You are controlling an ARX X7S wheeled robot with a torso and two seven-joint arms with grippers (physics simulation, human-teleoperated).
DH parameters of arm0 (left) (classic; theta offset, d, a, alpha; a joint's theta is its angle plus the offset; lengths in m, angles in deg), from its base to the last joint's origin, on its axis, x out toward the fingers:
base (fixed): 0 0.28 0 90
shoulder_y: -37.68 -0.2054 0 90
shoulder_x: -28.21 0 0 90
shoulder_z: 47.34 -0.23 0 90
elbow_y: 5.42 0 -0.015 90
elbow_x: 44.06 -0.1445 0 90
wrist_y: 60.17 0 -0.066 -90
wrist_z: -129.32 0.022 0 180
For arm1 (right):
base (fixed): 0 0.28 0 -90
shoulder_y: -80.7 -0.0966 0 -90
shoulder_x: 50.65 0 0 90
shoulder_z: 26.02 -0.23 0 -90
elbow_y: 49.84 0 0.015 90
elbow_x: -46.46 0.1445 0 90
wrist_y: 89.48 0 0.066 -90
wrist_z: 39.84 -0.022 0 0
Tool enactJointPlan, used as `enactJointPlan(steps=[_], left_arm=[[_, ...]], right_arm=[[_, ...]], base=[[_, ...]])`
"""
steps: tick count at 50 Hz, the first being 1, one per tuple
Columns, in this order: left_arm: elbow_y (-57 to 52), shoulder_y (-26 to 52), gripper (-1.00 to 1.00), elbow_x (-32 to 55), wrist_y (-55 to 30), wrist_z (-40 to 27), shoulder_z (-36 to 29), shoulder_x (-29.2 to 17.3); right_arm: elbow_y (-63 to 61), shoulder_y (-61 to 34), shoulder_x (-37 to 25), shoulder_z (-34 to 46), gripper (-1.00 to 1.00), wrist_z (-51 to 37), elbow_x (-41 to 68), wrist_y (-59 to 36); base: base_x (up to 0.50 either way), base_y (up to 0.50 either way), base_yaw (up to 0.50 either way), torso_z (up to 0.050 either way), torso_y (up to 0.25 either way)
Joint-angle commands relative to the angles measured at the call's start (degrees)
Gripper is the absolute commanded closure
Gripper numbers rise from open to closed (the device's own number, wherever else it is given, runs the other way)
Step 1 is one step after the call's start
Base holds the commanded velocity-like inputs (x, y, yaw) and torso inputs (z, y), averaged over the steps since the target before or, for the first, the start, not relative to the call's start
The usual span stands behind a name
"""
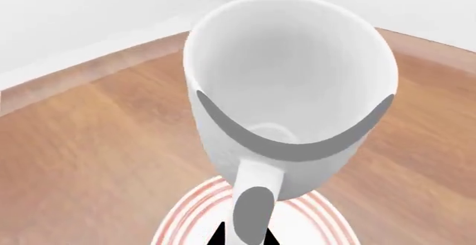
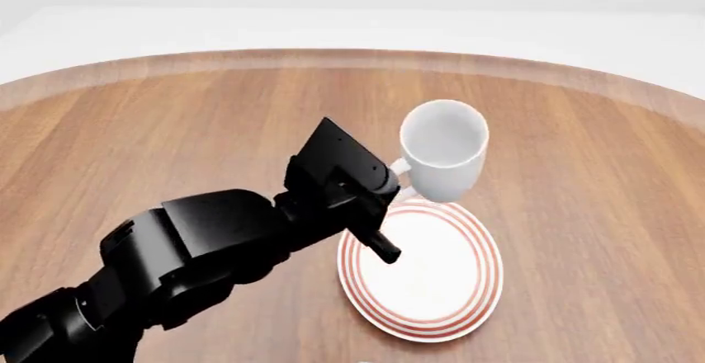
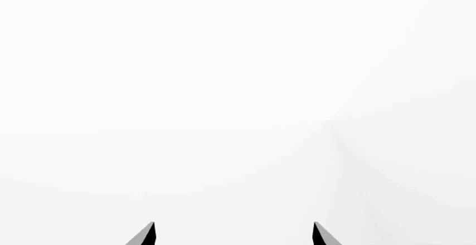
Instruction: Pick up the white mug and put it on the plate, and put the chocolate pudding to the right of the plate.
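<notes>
White mug [image 2: 443,150] smooth glossy ceramic; plate [image 2: 424,285] glazed, red-ringed; table [image 2: 165,132] wood-grain, satin; left gripper [image 2: 380,214] matt black plastic.

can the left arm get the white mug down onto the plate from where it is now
Probably yes. The left gripper holds the white mug by its handle above the plate's far rim, and nothing lies between them.

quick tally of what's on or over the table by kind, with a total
white mug: 1, held by its handle in the left gripper
plate: 1, red-ringed
chocolate pudding: 0 in view
total: 2
</notes>
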Motion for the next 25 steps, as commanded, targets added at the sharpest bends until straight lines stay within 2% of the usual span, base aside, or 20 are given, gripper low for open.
enactJointPlan(steps=[1,16,25], left_arm=[[5.05,2.89,1.00,0.88,-2.30,8.57,-2.49,4.22],[8.73,2.25,1.00,-1.77,-1.12,11.69,-5.80,6.08],[16.24,4.38,1.00,-4.18,0.98,11.14,-5.04,9.12]], right_arm=[[-0.43,0.22,0.63,-1.75,-1.00,1.05,-0.47,-0.23],[0.21,0.15,0.59,-1.66,-1.00,1.07,-0.44,0.36],[0.87,0.33,0.73,-1.35,-1.00,1.26,-0.66,0.92]], base=[[0.00,0.00,0.00,0.000,0.000],[0.00,0.00,0.00,0.000,0.000],[0.00,0.00,0.00,0.000,0.000]])
